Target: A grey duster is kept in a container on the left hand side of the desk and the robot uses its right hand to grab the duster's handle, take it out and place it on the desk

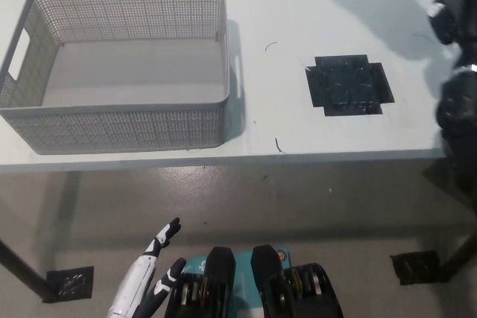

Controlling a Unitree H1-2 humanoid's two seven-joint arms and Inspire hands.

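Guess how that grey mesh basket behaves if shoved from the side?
The grey mesh basket looks empty with thin perforated walls, so probably light. Its flat base on the smooth desk suggests sliding, not tipping. The walls may flex slightly.

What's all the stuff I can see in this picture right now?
Basket: one, grey perforated plastic, on the desk's left side, nothing visible inside.
Desk: one, white, fills the upper picture.
Black patch: one, cross-shaped, flat on the desk right of the basket.
Floor plates: two, dark, at lower left and lower right.
Duster: only its grey handle in view, in the right hand.
Left hand: one, white, low at bottom left, fingers apart, holding nothing.
Right arm: one, black, at the right edge; its hand is cut off by the frame.
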